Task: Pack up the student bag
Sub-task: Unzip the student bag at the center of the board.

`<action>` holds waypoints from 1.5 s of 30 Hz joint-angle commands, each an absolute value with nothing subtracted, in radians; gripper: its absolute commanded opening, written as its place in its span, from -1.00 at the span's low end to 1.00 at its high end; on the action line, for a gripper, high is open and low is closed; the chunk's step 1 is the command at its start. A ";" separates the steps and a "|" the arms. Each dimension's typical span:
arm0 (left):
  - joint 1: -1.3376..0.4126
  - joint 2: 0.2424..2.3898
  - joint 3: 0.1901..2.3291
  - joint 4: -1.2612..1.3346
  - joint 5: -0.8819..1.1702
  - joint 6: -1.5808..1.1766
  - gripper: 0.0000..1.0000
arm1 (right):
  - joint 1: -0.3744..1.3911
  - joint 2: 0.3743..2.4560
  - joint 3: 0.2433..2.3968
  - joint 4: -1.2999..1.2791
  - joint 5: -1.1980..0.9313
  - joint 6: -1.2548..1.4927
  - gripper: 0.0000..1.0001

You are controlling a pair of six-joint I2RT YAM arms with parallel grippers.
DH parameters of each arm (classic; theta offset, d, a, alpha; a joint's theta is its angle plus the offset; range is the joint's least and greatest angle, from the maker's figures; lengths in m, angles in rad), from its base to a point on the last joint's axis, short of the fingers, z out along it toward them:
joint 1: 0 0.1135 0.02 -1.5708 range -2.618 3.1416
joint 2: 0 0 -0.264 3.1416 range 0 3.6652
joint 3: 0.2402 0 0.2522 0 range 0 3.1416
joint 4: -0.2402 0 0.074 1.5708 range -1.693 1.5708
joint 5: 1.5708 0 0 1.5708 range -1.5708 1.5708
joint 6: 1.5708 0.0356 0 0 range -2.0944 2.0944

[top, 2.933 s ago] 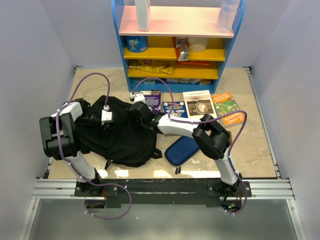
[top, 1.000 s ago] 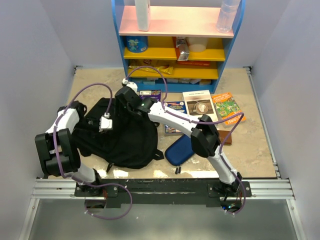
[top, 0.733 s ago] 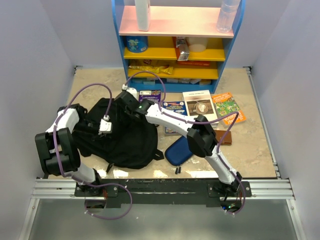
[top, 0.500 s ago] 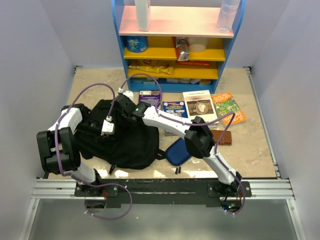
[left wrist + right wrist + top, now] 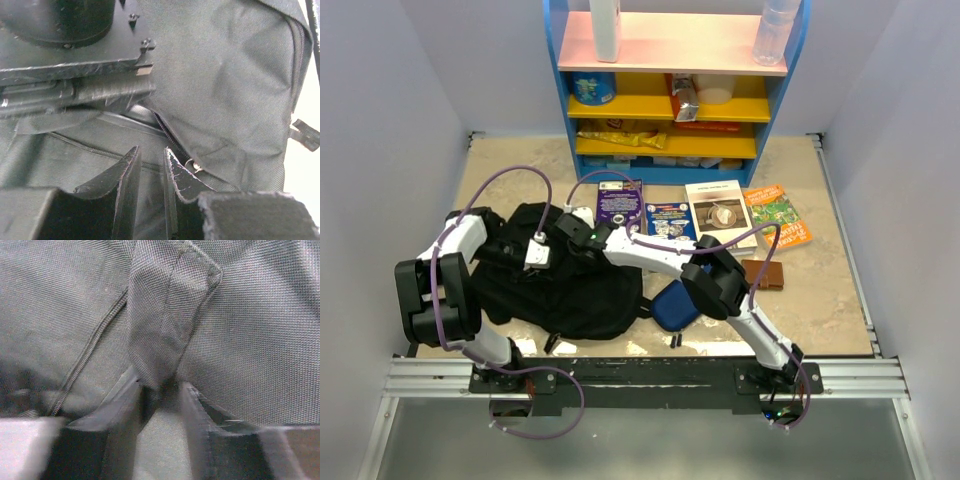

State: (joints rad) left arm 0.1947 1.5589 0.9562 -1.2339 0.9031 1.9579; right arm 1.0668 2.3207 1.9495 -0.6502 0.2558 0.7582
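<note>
The student bag [image 5: 560, 290], a large black backpack, lies flat on the left of the table. My left gripper [image 5: 545, 262] rests on its middle. In the left wrist view its jaws [image 5: 151, 150] stand narrowly apart on the fabric beside a zip [image 5: 172, 145], apparently pinching it. My right gripper [image 5: 570, 238] reaches across to the bag's upper part. The right wrist view shows it [image 5: 161, 382] closed on a raised fold of bag fabric [image 5: 165, 315] that runs down between the fingers.
Behind the bag lie a purple book [image 5: 618, 205], a blue book [image 5: 670, 218], a white book [image 5: 718, 212] and an orange-green book [image 5: 776, 214]. A dark-blue pencil case [image 5: 668, 306] sits under the right forearm, beside a brown flat item [image 5: 764, 273]. A blue shelf unit [image 5: 675, 90] stands at the back.
The right gripper has drawn toward the near side over the bag, uncovering the purple book, and its jaws have narrowed onto the fold. The left gripper has barely moved.
</note>
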 commanded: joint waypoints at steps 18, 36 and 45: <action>0.028 1.502 0.861 -0.717 0.868 1.341 0.25 | 1.058 2.145 1.602 -0.408 0.175 0.821 -1.00; -0.083 1.580 0.756 -0.422 0.580 0.979 0.32 | 1.052 2.143 1.502 -0.279 0.091 0.851 -1.00; -0.086 1.637 0.837 -0.417 0.459 0.893 -1.00 | 1.052 2.134 1.483 -0.261 0.091 0.856 -1.00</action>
